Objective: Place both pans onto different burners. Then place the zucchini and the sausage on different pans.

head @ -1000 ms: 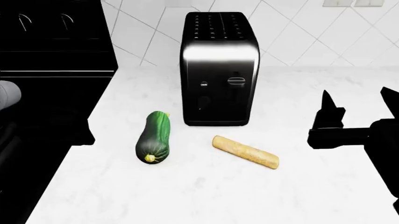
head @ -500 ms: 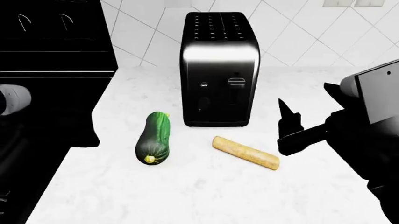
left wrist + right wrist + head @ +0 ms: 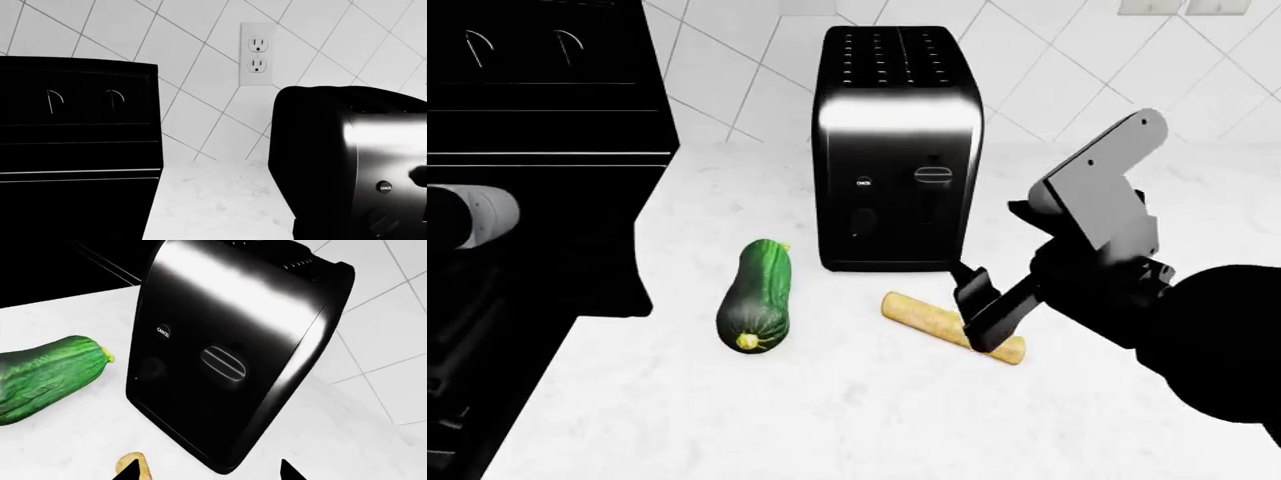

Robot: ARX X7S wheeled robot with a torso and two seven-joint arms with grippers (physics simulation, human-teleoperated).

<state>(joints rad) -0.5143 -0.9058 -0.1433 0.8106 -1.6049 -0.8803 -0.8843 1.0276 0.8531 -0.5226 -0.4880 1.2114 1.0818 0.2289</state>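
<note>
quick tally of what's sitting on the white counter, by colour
green: 1, the zucchini
tan: 1, the sausage
black and chrome: 1, the toaster
total: 3

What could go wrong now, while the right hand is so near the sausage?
1. The right hand is at one end of the slim tan sausage; a grasp there may let it tilt or roll.
2. The shiny black toaster stands close behind, so the arm might bump it.
</note>
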